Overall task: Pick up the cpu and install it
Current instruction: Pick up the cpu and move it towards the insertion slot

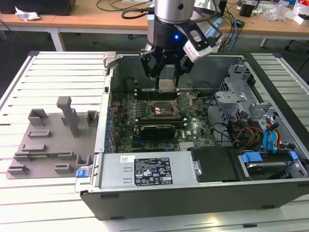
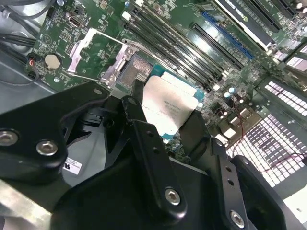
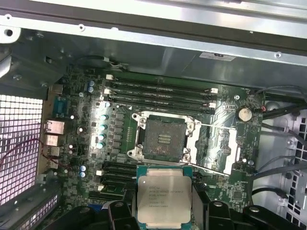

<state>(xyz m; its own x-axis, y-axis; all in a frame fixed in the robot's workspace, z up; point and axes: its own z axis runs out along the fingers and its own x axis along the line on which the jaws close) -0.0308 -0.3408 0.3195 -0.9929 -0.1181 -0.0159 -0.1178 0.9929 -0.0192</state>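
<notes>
Gripper: we see the gripper [image 1: 166, 79] hanging over the open computer case [image 1: 104, 121]; its black fingers [image 2: 144, 129] are drawn in against two opposite edges of the cpu, so it has a firm hold of the chip
Cpu: the cpu [image 1: 167, 85] sits clamped in the gripper, level, with its silvery top turned up toward the arm; we find it in the air above the motherboard, not seated; the first wrist view shows the cpu [image 3: 163, 196] apart from the socket
Socket: the socket [image 3: 165, 139] lies on the board below; its dark contact field is bare, and its metal frame [image 3: 216, 143] is swung open to one side
Motherboard: the green motherboard [image 1: 193, 128] covers the floor of the case; memory slots [image 3: 158, 93] run along the far side of the socket
Tray: a grey tray [image 1: 53, 140] rests on the slatted white table [image 1: 58, 72], at the exterior view's left of the case, well apart from the gripper
Power supply: a silver power supply [image 1: 149, 169] lies along the near side of the case
</notes>
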